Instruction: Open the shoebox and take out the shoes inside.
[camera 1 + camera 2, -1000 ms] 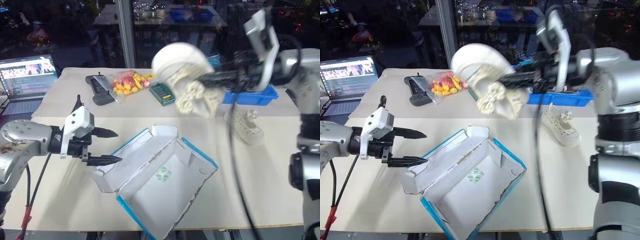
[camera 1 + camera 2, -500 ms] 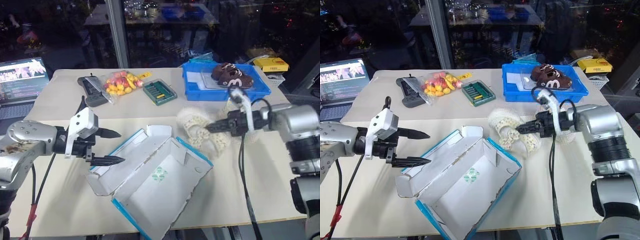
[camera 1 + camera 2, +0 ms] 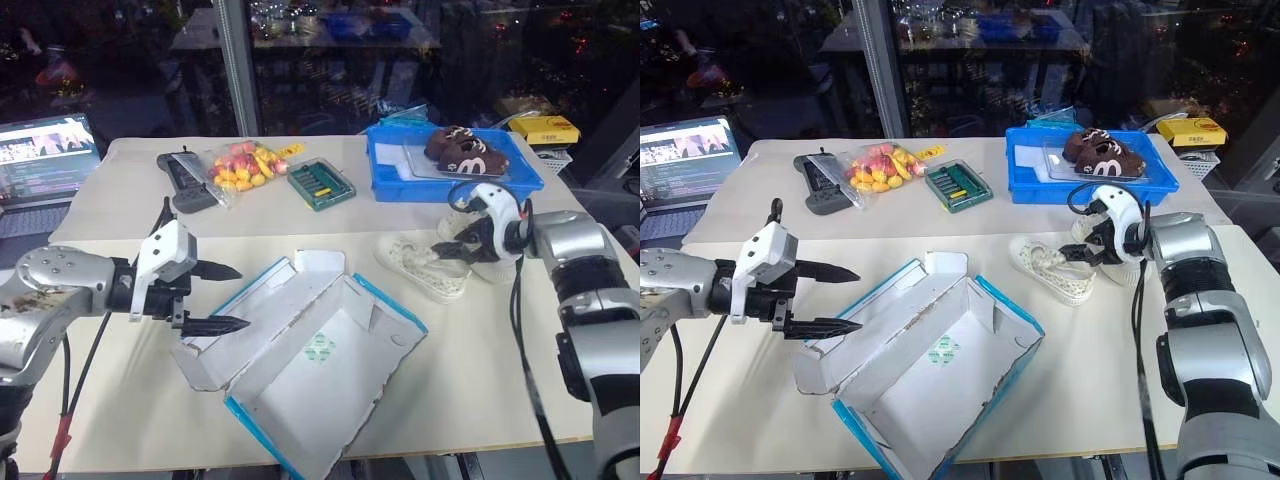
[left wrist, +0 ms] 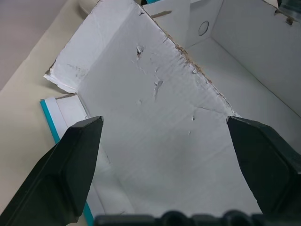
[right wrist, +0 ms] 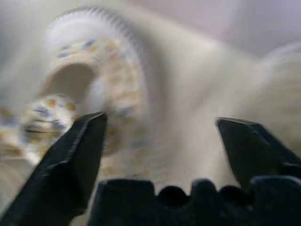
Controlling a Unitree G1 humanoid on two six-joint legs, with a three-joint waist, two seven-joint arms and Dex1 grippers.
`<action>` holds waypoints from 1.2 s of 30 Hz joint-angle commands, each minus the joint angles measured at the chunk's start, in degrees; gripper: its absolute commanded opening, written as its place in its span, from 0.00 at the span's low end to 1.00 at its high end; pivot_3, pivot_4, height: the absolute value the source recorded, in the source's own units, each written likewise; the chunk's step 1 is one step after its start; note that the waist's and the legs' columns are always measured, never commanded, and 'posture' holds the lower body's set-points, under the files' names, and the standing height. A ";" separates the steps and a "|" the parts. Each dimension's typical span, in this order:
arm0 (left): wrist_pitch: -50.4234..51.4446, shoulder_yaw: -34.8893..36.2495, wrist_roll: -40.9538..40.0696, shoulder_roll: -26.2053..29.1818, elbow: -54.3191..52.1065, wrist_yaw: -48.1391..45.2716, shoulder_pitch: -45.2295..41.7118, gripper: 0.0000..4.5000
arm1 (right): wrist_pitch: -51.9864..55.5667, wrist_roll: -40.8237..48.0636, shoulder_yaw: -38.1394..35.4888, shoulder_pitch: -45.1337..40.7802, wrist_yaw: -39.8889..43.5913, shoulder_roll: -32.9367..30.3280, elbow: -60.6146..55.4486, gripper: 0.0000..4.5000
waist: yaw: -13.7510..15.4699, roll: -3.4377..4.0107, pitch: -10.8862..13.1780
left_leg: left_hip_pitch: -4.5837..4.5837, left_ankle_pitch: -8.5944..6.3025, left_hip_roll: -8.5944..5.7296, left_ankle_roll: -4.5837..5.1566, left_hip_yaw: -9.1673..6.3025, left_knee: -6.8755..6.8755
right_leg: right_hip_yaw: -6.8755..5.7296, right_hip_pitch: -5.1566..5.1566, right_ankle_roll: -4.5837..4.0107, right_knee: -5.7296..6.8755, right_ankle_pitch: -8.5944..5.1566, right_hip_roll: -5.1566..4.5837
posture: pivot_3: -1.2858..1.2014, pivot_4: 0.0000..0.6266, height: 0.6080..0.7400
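The blue shoebox (image 3: pixel 310 372) lies open in the middle of the table, white inside, with nothing in it and its lid (image 3: pixel 262 305) folded back to the left. My left gripper (image 3: pixel 243 297) hovers open just over that lid (image 4: pixel 155 108), touching nothing. One cream speckled shoe (image 3: pixel 418 266) lies on the table right of the box. My right gripper (image 3: pixel 447 250) stands open just behind its heel, fingers spread wide in the right wrist view (image 5: pixel 160 117). A second shoe (image 3: pixel 496 271) sits close behind, mostly hidden by that gripper.
At the back right stands a blue tray (image 3: pixel 390 190) holding dark brown shoes (image 3: pixel 465 152). A green tool case (image 3: pixel 320 183), a snack bag (image 3: pixel 243 165) and a black controller (image 3: pixel 185 180) lie along the back. A laptop (image 3: pixel 45 150) is at far left.
My right gripper came down and to the right with the shoe, which now rests on the table beside the other one, and the fingers have opened. The left arm has not moved.
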 commanded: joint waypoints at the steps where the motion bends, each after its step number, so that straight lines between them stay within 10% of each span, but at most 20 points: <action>1: 0.00 2.88 -0.61 0.82 -1.45 0.56 0.20 1.00 | -6.35 -2.05 -2.83 -5.89 -0.05 -2.52 0.57 0.99 | -0.20 0.02 0.01 | 0.01 0.00 0.00 0.00 0.00 0.00 | 0.00 0.00 0.00 0.01 0.00 0.00 | 0.52 0.24 1.00; 5: 0.51 3.39 -0.50 -0.07 -0.74 2.64 -0.80 1.00 | -6.54 -0.98 -4.68 -8.08 5.11 -3.48 -2.80 0.99 | -0.43 0.02 0.01 | 0.04 0.00 0.01 0.00 -0.02 -0.03 | -0.01 0.02 0.00 0.02 0.00 0.01 | 0.52 0.24 1.00; 10: -0.36 11.76 -3.51 -5.86 2.37 9.40 -1.04 1.00 | -11.00 4.37 -8.49 9.41 17.95 -12.84 -32.62 0.99 | 0.52 0.08 0.05 | -0.01 -0.01 0.01 0.01 -0.07 -0.06 | -0.07 0.03 0.07 0.02 -0.05 -0.01 | 0.52 0.24 1.00; 23: -19.13 25.71 14.64 -30.75 5.76 42.70 18.53 1.00 | -7.01 13.78 -41.82 48.63 -16.23 4.61 -57.48 0.99 | 0.38 -0.26 -0.17 | 0.95 0.07 -0.06 -0.07 -0.06 -0.12 | -0.02 1.07 0.19 -0.26 0.04 -0.07 | 0.52 0.24 1.00; 36: -33.27 14.90 25.49 -46.94 2.84 51.22 34.23 1.00 | -16.19 5.73 -33.15 66.71 -34.13 23.68 -68.82 0.99 | 0.06 -0.36 -0.44 | 1.15 0.11 -0.06 -0.17 0.00 -0.12 | 0.22 1.14 0.23 -0.35 -0.08 0.01 | 0.52 0.24 1.00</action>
